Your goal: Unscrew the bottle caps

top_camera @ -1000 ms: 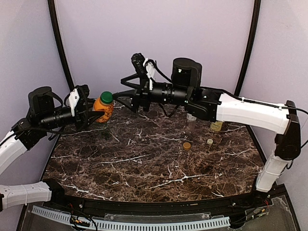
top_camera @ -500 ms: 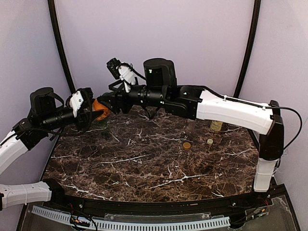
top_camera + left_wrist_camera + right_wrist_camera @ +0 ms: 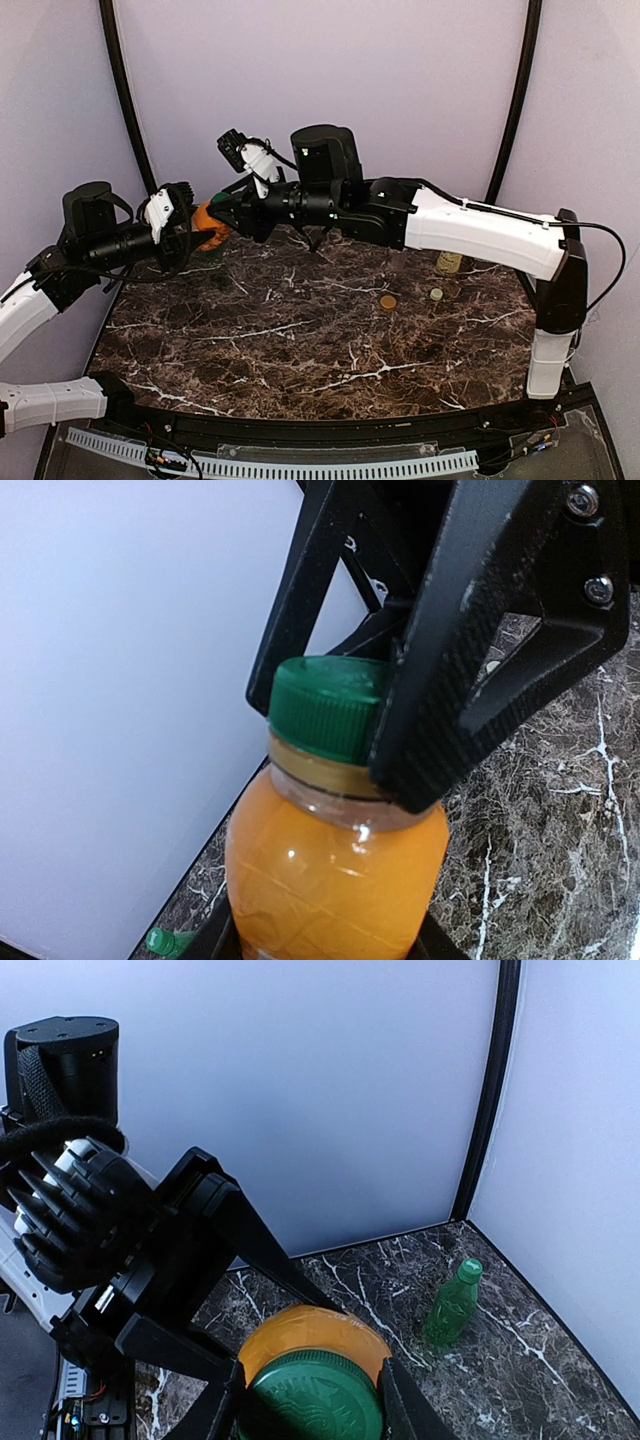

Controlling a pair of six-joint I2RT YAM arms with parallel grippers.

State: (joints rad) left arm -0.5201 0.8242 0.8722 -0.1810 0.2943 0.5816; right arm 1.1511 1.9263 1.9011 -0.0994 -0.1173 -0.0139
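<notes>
My right gripper (image 3: 313, 1400) has its two black fingers pressed onto opposite sides of the green cap (image 3: 325, 708), at 9 and 3 o'clock of it in the right wrist view. I read that as a pinch on the cap. The cap faces that camera almost square on, so the long axis of the orange juice bottle (image 3: 330, 870) runs straight away from the jaws, in line with the wrist's roll. The coming twist depends on that line-up.

In the left wrist view the bottle runs from 6 up to 12 o'clock, with the cap at the top. Lower down, my left gripper (image 3: 192, 237) clamps the bottle's body and holds it clear of the table (image 3: 300, 350), out toward 10 o'clock in the top view. My right arm reaches across from 3 o'clock to meet it.

The slim green bottle (image 3: 452, 1305) stands well apart near the corner, still capped. A golden-brown cap (image 3: 387, 301) and a cream cap (image 3: 436, 294) lie loose on the marble.

A second ago my right jaws were spread beside the cap at its 3 o'clock, and the cap showed plainly from above. Now they have slid over it and closed, hiding it there. The left hold and the bottle's place look unchanged.
</notes>
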